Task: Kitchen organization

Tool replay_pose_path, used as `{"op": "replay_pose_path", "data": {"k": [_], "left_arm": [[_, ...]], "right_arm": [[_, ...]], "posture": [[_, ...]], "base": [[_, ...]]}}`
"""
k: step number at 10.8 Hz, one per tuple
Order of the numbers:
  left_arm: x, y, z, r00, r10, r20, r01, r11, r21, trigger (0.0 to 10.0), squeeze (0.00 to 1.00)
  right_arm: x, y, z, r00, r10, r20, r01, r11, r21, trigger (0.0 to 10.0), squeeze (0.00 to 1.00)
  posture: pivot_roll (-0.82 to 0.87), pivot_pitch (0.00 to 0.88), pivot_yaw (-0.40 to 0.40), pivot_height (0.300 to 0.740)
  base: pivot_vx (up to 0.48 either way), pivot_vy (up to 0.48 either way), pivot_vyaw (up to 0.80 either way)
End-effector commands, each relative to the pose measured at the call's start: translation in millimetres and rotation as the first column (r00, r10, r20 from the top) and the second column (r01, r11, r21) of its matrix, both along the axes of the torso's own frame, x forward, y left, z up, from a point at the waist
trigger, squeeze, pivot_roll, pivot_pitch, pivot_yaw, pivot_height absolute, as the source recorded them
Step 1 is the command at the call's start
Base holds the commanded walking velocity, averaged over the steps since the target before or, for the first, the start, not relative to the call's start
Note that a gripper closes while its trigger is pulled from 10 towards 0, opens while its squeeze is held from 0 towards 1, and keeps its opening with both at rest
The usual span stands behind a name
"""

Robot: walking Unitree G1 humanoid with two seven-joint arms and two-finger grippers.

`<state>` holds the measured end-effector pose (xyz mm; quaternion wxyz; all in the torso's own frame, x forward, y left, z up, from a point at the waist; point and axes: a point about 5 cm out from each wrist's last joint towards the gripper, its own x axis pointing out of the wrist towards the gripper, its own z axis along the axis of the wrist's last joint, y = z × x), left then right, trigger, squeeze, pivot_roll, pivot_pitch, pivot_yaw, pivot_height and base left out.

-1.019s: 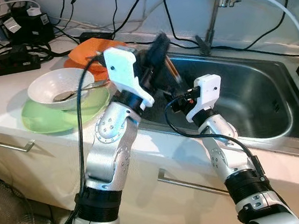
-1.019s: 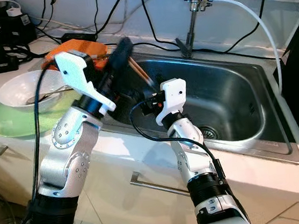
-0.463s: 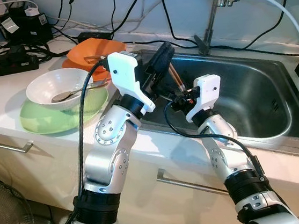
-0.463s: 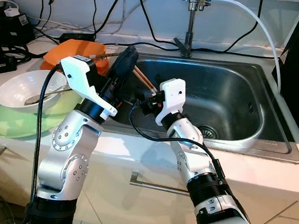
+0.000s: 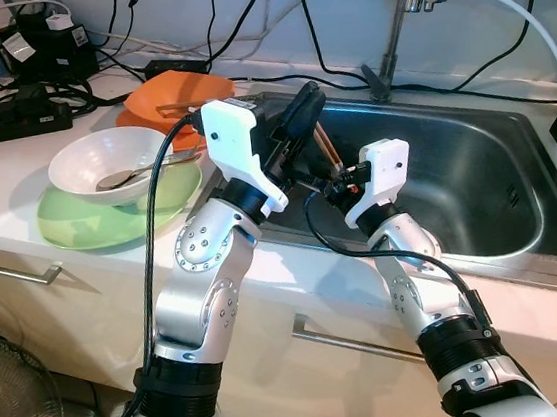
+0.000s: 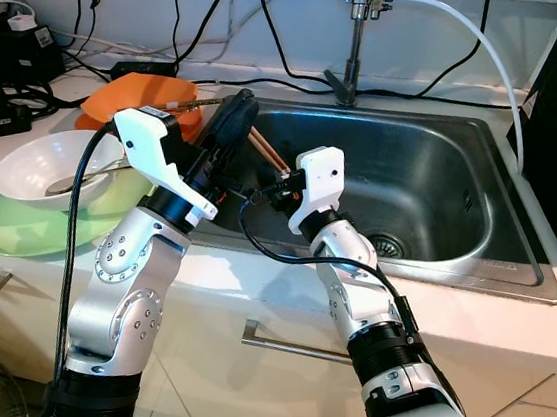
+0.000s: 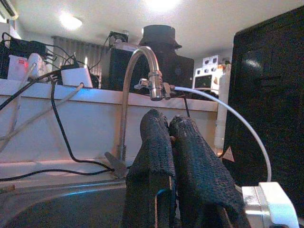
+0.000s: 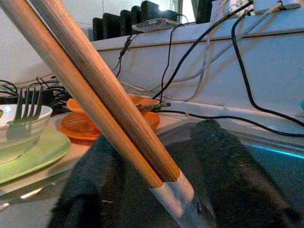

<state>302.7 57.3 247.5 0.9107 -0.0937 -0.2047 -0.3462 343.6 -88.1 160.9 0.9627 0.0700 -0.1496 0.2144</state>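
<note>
1. The pair of brown wooden chopsticks with silver tips sits above the near-left corner of the stainless steel sink, pinched between the two grippers.
2. The left gripper has its black fingers pressed close together around the chopsticks' upper part; in the left wrist view the fingers nearly touch.
3. The right gripper points up at the chopsticks from below; in the right wrist view its fingers stand apart on either side of the silver-tipped end, so I cannot tell whether it grips them.
4. Risk, as I judge it: a handover with one grip loose could let the thin sticks slip into the sink.
5. A swing leftward might knock the white bowl holding a spoon on the green plate on the white bench.
</note>
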Motion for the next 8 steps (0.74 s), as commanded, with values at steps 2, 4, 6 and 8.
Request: {"op": "replay_pose_path", "data": {"k": [2,4,6,8], "left_arm": [[-1.7,-0.9,1.8,1.0,-0.005,0.011,0.005,1.0,0.009,10.0,0.0],[-0.9,-0.8,2.7,1.0,0.003,0.011,-0.003,1.0,0.0,10.0,0.0],[-0.6,-0.6,2.1,1.0,0.006,0.009,-0.006,1.0,0.002,10.0,0.0],[-0.3,0.1,1.8,1.0,0.007,0.003,-0.007,1.0,-0.006,10.0,1.0]], "right_arm": [[0.7,-1.0,2.8,1.0,0.0,0.01,0.0,1.0,0.0,0.0,0.0],[0.6,-1.2,2.5,1.0,0.001,0.008,-0.001,1.0,0.005,0.0,0.0],[0.9,-3.2,2.5,1.0,-0.003,0.007,0.003,1.0,0.005,0.0,0.0],[1.3,-4.5,2.2,1.0,-0.007,0.005,0.007,1.0,0.003,0.0,0.0]], "posture": [[0.22,0.0,-0.042,0.74],[0.22,0.0,-0.045,0.74],[0.22,0.0,-0.047,0.74],[0.22,0.0,-0.048,0.74]], "base": [[0.0,0.0,0.0],[0.0,0.0,0.0],[0.0,0.0,0.0],[0.0,0.0,0.0]]}}
